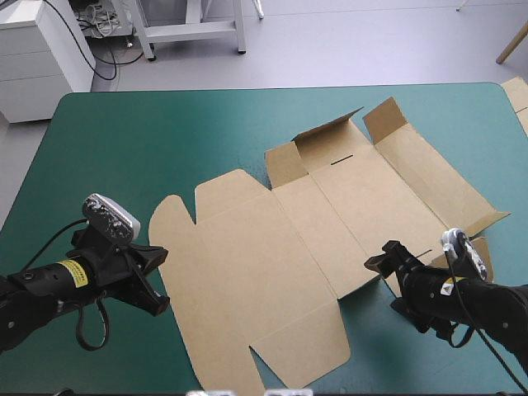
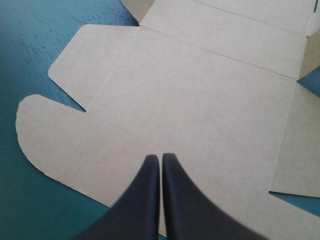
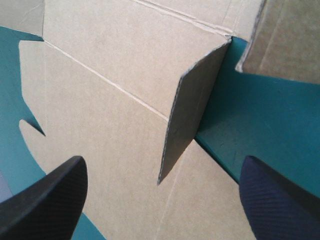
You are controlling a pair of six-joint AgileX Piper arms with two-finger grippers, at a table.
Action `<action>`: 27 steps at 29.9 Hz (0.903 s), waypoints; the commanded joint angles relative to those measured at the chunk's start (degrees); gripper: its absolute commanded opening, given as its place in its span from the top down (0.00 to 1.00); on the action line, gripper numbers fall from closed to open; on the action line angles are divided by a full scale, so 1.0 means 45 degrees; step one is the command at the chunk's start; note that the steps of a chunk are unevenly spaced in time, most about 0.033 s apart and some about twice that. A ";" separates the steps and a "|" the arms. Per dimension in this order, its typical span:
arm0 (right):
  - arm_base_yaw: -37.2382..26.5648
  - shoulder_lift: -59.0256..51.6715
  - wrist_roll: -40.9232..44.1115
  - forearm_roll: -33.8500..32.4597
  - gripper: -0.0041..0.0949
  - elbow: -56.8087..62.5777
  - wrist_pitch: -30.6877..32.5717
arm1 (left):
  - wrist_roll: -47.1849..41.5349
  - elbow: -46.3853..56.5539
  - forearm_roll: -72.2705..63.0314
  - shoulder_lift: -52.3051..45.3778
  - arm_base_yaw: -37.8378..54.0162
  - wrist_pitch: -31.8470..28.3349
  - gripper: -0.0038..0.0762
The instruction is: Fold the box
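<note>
The brown box (image 1: 272,247) lies as a cut sheet on the teal-green cover, mostly flat. At its far end two flaps (image 1: 330,136) stand partly raised. My left gripper (image 1: 157,280) is shut and empty, its tip (image 2: 160,158) just over the sheet's left side by the rounded flap (image 2: 55,135). At the box's near right edge my right gripper (image 1: 382,264) stands open (image 3: 162,167). A small side flap (image 3: 192,115) rises upright ahead of it, between the lines of its fingers, untouched.
More brown board (image 1: 516,92) shows at the table's far right edge. Bare teal-green cover (image 1: 157,140) stretches across the far left and along the left side. The table's front edge runs close under the sheet's near end.
</note>
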 commanded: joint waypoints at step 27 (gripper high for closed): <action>0.0032 0.5100 -0.4131 0.2701 0.60 -0.0286 -0.2004 | -0.0048 -0.0426 -0.0268 -0.0051 0.0019 -0.0560 0.96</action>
